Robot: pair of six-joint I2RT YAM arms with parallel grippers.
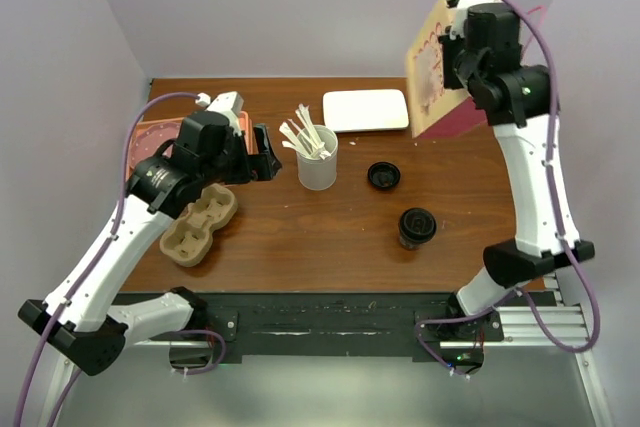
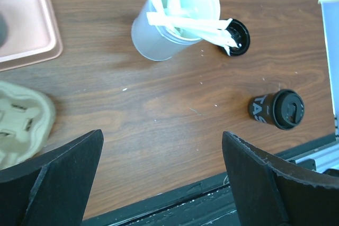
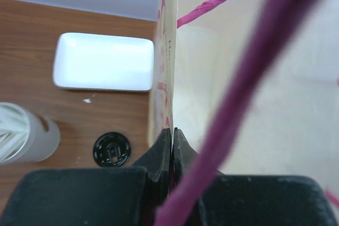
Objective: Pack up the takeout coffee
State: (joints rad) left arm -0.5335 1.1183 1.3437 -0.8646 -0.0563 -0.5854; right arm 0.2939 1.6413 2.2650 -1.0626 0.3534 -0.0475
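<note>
The takeout coffee (image 1: 417, 227) stands upright, lid on, near the front edge of the table (image 1: 330, 242), right of centre, with nothing touching it. A loose black lid (image 1: 384, 176) lies just behind it. At the back right corner the right gripper (image 3: 172, 144) is clamped on the paper bag (image 1: 438, 72) wall, so we judge the bag is being readied. The left gripper (image 2: 161, 175) hovers wide apart, holding nothing. Next, we think, 1 arm must take the coffee and lower it in upright.

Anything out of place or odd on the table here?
A loose black lid lies alone on the table, though the takeout coffee already wears one. The paper bag is tilted, pinched by one wall in the right gripper.
</note>
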